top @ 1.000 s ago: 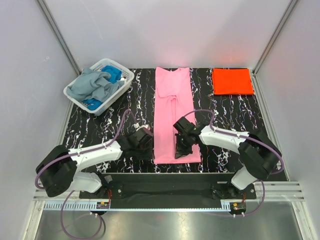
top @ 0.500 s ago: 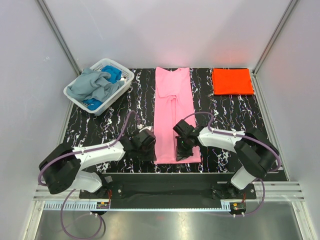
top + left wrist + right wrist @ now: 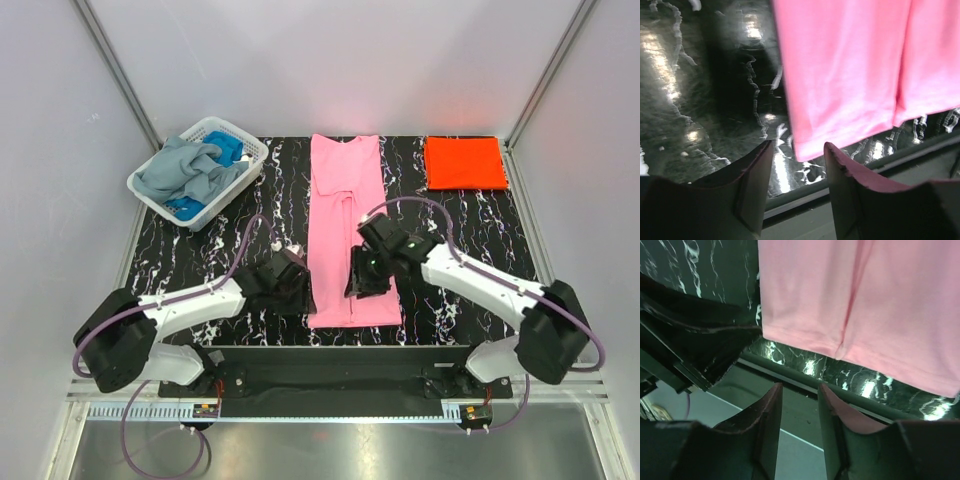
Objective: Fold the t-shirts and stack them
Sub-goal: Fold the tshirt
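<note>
At the 6 o'clock edge of the worktop (image 3: 200, 250), my left fingers (image 3: 298, 292) stand apart, empty, beside the pink shirt (image 3: 345, 200), at its 7 o'clock corner; my right fingers (image 3: 365, 282), narrower and empty, hover over its 5 o'clock.

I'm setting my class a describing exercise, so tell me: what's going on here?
Shirt folding is under way. A pink shirt lies as a long folded strip down the middle of the table. The left hand and right hand hover open by its near end, gripping nothing. An orange shirt lies folded at the far right; a grey shirt and a blue shirt wait in the basket, far left.
</note>
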Controlling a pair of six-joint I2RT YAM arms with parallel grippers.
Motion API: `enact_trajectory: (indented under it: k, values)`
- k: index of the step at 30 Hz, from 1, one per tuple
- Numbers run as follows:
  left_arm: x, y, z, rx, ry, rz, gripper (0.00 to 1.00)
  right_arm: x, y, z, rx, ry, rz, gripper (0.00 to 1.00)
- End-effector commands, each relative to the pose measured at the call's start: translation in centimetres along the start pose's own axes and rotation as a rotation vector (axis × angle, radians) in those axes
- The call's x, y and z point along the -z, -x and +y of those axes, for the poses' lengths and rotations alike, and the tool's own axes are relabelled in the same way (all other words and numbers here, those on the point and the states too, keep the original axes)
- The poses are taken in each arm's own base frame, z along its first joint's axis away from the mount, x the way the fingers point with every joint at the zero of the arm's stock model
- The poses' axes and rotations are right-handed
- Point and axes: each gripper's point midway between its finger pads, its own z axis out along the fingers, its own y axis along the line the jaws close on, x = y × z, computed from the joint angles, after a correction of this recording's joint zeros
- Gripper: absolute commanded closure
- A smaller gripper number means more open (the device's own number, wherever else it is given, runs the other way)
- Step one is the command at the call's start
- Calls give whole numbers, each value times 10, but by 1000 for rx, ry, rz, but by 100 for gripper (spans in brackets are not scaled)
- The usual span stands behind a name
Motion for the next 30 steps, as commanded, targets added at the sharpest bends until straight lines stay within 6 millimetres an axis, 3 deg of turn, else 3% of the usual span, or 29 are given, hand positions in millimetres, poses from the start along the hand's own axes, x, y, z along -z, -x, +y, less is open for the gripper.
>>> enact_trajectory:
  k: [1, 5, 9, 11, 16, 21, 25, 30]
  values:
    - [4, -3, -16, 2, -132, 5, 48, 25, 14, -30, -52, -46, -37, 57]
    - [-1, -14, -5, 11, -103, 45, 47, 35, 19, -64, -168, -51, -75, 50]
    - [-3, -18, 12, -2, -48, 36, 45, 23, 3, -98, -259, -96, -40, 48]
    - [-5, -20, 12, -7, -51, 43, 45, 16, 2, -108, -309, -80, -19, 47]
    - [-14, -30, 15, -3, -54, 87, 45, 10, -3, -146, -317, -248, -8, 48]
    - [-16, -31, 23, -11, -17, 81, 50, -5, -10, -148, -362, -216, 35, 47]
    - [-17, -31, 26, -20, -4, 84, 63, -13, -20, -153, -378, -218, 68, 47]
    - [-21, -37, 24, -21, -24, 118, 80, -16, -29, -144, -413, -156, 87, 47]
